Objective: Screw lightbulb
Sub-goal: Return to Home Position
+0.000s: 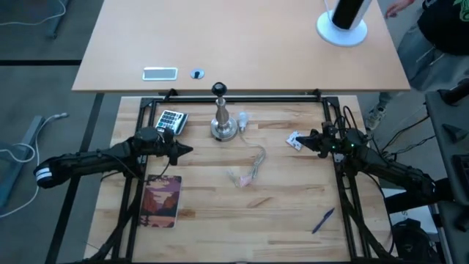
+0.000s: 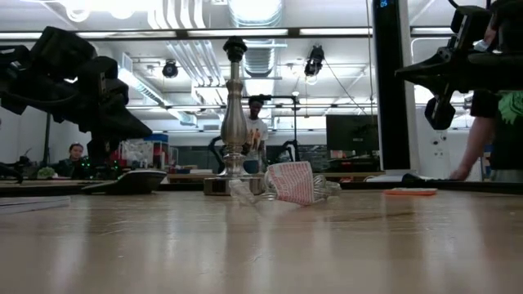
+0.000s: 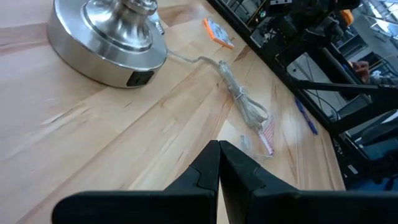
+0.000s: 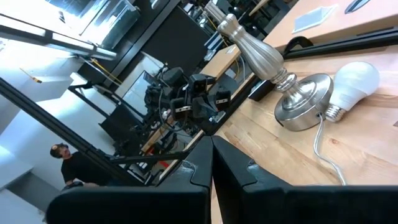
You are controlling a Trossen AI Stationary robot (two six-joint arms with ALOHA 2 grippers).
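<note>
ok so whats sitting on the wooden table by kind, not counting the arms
lamp stand, its cord counted with it: 1
lightbulb: 1
calculator: 1
book: 1
white packet: 1
pen: 1
total: 6

Calculator point(image 1: 171, 120), reddish booklet point(image 1: 162, 201) and blue pen point(image 1: 323, 219) lie well apart.
</note>
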